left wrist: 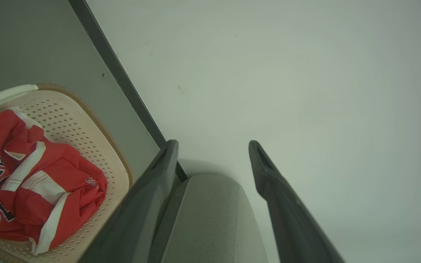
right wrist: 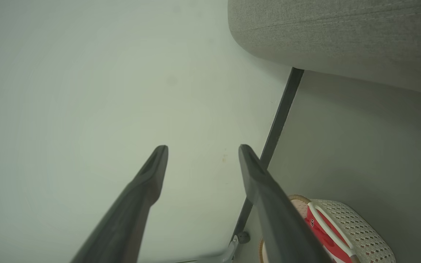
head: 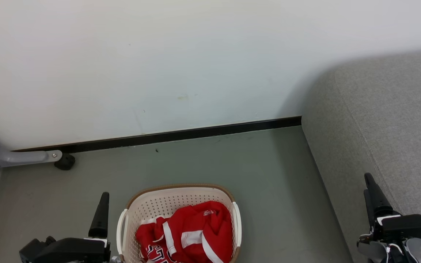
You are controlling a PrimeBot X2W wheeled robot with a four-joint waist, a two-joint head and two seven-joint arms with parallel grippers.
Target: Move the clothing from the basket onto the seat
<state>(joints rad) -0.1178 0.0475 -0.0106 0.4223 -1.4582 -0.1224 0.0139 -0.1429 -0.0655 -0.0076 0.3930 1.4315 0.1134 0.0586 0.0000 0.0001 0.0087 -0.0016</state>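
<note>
Hovering open and empty, my left gripper [left wrist: 213,146] has the basket [head: 181,188] of jerseys [head: 192,230] just to its right. My right gripper [right wrist: 203,149], equally open, sits beside the seat [head: 389,120].

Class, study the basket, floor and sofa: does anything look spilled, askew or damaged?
Nothing stands out. The red clothing lies crumpled inside the basket, which stands upright on the floor near the seat. The wall has one faint yellowish smudge.

The red jersey [left wrist: 68,175] bears black, white-edged letters and what looks like a "2", folded and cut off, plus a tiny white mark too small to read.
</note>
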